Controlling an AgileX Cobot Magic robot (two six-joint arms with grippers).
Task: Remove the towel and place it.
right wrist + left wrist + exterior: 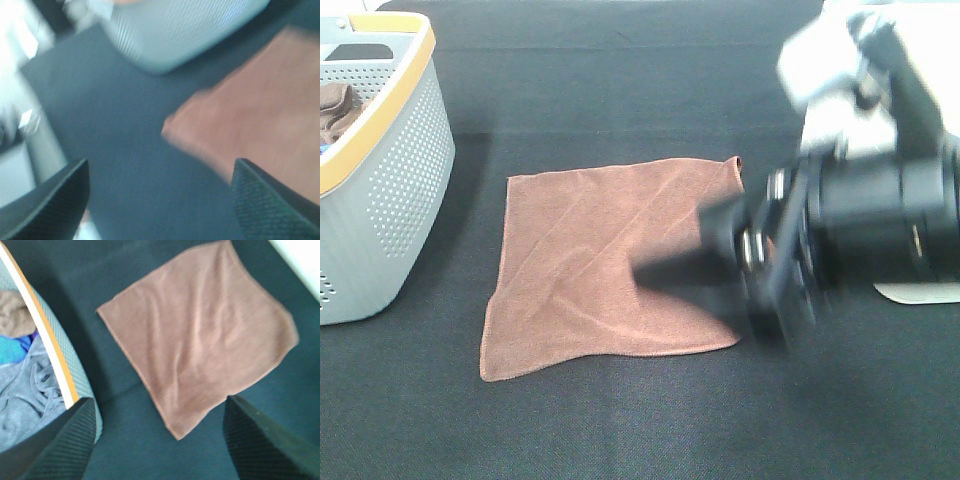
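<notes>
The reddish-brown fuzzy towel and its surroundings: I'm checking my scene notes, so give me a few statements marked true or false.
1. The reddish-brown fuzzy square towel lies spread flat on the black tabletop. True.
2. The towel is inside the grey perforated plastic basket with the orange rim. False: it lies on the table beside the basket.
3. The right gripper is clamped on the towel. False: its jaws are open and hold nothing.
4. The left gripper is open. True.
5. The basket already holds other cloths. True.
</notes>
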